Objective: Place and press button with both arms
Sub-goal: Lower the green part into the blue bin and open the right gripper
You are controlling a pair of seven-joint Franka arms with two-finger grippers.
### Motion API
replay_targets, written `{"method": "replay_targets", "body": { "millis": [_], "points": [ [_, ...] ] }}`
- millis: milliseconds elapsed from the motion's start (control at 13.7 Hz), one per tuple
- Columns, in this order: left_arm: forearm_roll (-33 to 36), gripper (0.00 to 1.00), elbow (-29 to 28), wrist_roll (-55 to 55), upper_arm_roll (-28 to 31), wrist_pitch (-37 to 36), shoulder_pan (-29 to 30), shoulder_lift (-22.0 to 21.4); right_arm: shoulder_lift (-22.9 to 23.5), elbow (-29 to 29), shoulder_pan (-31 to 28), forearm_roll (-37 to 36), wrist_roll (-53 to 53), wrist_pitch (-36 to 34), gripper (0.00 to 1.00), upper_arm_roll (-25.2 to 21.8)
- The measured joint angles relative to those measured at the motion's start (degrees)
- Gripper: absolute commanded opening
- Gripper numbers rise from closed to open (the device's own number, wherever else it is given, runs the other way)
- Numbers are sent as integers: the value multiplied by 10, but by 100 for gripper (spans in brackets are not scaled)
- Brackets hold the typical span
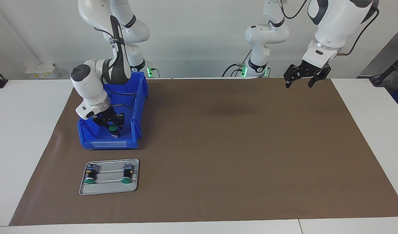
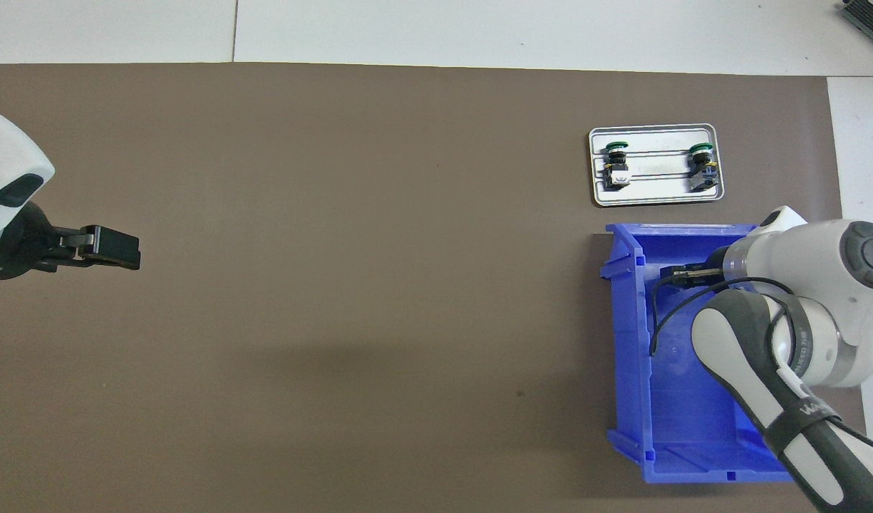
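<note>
Brown mat [image 1: 234,146] covers the white table [image 1: 23,130]. Left gripper [image 1: 302,79] waits open over the mat's left side. Right gripper [image 1: 110,125], down in the blue bin [image 1: 137,107], sits at a green button [image 1: 113,128]; grasp unclear. Farther out, tray [image 1: 108,188] carries two buttons.

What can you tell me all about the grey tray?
The tray is a flat, grey, metal-looking rectangle with rounded corners, a raised rim and thin rails running lengthwise. It lies flat on the brown mat, just farther from the robots than the blue bin. Two green-capped buttons lie on their sides on it.
</note>
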Motion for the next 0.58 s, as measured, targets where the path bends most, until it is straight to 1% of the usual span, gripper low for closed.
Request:
{"method": "replay_targets", "body": {
  "millis": [146, 292, 583],
  "points": [
    [0, 100, 0, 0, 0, 0, 0, 0, 0, 8, 0, 0, 0, 0, 99, 0],
    [0, 100, 0, 0, 0, 0, 0, 0, -4, 35, 1, 0, 5, -26, 100, 1],
    [0, 100, 0, 0, 0, 0, 0, 0, -24, 140, 1, 0, 80, -163, 100, 3]
  ]
}}
